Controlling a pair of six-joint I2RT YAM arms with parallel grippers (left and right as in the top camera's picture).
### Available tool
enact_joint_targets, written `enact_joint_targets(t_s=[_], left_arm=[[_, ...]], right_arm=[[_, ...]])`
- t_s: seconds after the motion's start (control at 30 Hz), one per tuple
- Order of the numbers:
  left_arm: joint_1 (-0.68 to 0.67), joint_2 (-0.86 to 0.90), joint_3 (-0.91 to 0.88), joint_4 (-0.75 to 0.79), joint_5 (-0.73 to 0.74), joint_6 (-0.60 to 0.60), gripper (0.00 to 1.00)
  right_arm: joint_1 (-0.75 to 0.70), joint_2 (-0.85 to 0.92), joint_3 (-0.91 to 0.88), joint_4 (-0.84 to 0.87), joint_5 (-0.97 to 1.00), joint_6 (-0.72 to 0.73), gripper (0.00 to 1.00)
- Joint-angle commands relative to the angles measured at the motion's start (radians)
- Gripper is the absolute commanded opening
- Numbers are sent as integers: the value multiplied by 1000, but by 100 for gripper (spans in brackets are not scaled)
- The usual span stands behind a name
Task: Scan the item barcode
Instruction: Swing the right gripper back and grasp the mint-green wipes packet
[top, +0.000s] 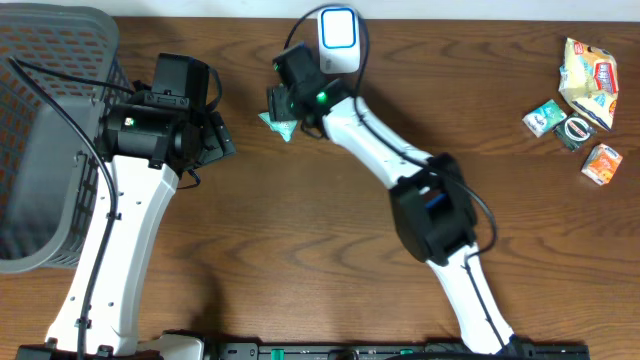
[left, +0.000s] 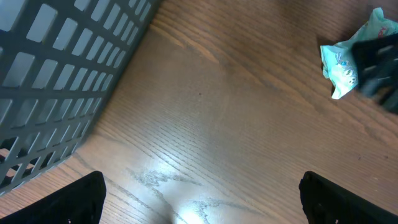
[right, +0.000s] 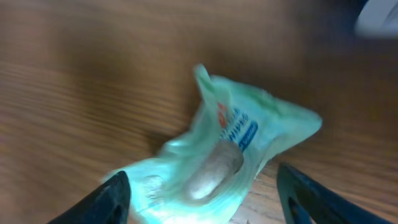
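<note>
The item is a crumpled pale-green packet lying on the wooden table just left of the white-and-blue scanner. My right gripper hangs over it. In the right wrist view the packet lies between the spread fingers of the right gripper, which is open, with bare wood between the packet and the right finger. My left gripper is wide open over bare table, nothing between its fingers. From there the packet shows at the upper right, partly behind the right gripper's dark fingers.
A grey mesh basket stands at the far left, close beside the left arm. At the far right lie a yellow packet, a small green box, a dark round item and an orange box.
</note>
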Motion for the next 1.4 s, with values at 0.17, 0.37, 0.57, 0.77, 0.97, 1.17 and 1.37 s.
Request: enact_joint_targets(t_s=[0.17,0.37,0.57,0.77,0.97,1.17,1.37], left_arm=[[4,4,-1,-5,-13,-9,98],[4,4,-1,-5,-13,-9,98],[4,4,-1,-5,-14,-9,98],[4,4,-1,-5,-14,-9,98],[4,4,-1,-5,-14,-9,98],[4,4,-1,-5,-13,-9,98],[4,4,-1,-5,-14,-9,98]], right_arm=[[-12,13,2,-171,360,25,65],[-37,-95,2,-406,592,-32,60],[-18,-147,2,-391,499,-282,58],[-22,-146,2,-294,148,-280,59],[-28,-141,0,-207,106,-103,57],[-10,-68,-2,-124,111,-207,56],[4,5,-2,-131,205,-230,50]])
